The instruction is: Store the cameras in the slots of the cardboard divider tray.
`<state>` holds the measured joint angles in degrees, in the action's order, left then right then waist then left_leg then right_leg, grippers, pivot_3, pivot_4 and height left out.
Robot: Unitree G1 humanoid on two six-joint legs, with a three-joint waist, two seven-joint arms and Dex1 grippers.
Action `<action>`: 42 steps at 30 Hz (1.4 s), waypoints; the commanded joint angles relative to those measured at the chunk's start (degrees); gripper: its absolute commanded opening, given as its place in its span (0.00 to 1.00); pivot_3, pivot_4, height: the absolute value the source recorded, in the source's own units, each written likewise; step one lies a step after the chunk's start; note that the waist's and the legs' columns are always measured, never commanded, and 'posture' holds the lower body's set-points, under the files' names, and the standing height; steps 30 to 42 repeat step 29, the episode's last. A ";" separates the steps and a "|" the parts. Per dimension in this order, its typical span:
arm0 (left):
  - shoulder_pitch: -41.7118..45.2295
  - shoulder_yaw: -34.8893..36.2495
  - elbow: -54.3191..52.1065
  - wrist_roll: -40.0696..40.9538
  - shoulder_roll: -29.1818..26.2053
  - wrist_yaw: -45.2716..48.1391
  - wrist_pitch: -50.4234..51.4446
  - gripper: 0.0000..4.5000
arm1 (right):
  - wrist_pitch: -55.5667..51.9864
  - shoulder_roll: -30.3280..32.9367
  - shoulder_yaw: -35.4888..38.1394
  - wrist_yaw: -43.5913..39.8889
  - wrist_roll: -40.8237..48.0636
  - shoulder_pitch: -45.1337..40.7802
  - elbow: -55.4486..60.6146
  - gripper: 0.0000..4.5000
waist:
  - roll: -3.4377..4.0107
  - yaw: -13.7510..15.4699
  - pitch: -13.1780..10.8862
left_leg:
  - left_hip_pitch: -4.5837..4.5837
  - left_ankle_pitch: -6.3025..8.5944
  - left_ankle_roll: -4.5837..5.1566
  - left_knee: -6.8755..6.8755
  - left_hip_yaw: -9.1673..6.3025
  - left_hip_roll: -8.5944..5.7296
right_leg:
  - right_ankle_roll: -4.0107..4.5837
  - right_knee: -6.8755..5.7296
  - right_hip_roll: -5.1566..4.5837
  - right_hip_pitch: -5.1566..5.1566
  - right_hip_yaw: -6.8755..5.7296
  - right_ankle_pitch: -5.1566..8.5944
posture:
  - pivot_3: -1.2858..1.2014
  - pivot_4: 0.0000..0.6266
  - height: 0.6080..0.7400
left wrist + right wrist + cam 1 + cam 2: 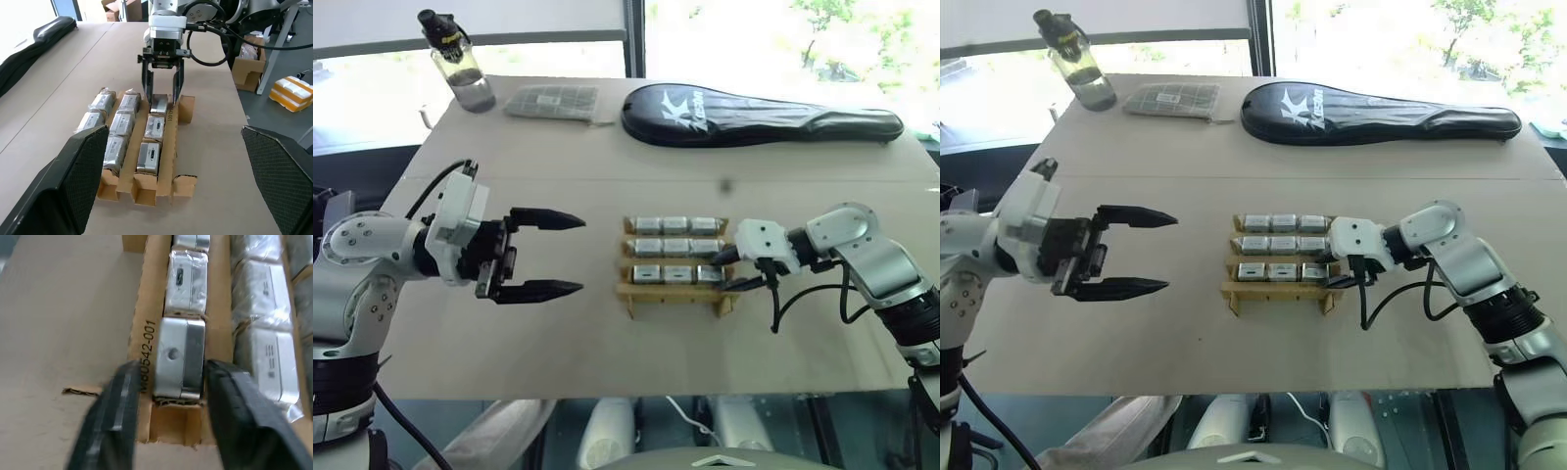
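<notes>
Straddling the last camera (pixel 178 357) in the end slot of the cardboard divider tray (pixel 636 293), the right gripper (pixel 163 98) has its jaws partly parted on either side of it, the camera seated between them, long axis along the row; the tray sits mid-table. The left gripper (pixel 548 255) hangs well apart toward the table's left edge, jaws wide and empty, so the right arm is much the nearer.

Clear bottle (pixel 462 61), grey-green packet (pixel 553 102), black racket case (pixel 759 116), brown table (pixel 558 333)
</notes>
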<state>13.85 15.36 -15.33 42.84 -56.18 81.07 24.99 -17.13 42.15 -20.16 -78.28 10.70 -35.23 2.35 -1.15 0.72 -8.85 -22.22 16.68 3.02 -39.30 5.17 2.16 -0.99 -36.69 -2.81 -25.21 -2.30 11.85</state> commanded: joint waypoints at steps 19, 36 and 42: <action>-19.54 1.82 3.50 -14.88 15.33 -24.07 -8.57 1.00 | 7.45 0.70 39.81 15.71 11.28 37.14 -1.63 0.76 | -0.05 0.24 0.07 | 0.47 0.15 0.26 0.05 -0.01 -0.02 | 0.15 0.01 -0.09 0.45 0.02 0.10 | 0.52 0.24 1.00; -21.71 1.23 3.83 -19.64 15.85 -26.95 -12.94 1.00 | 5.93 -0.95 42.78 17.01 16.75 41.36 0.47 0.76 | -0.03 -0.61 0.11 | 0.56 0.16 0.28 0.08 -0.05 0.05 | 0.19 -0.01 -0.11 0.54 0.10 0.11 | 0.52 0.24 1.00; -21.71 1.23 3.83 -19.64 15.85 -26.95 -12.94 1.00 | 5.93 -0.95 42.78 17.01 16.75 41.36 0.47 0.76 | -0.03 -0.61 0.11 | 0.56 0.16 0.28 0.08 -0.05 0.05 | 0.19 -0.01 -0.11 0.54 0.10 0.11 | 0.52 0.24 1.00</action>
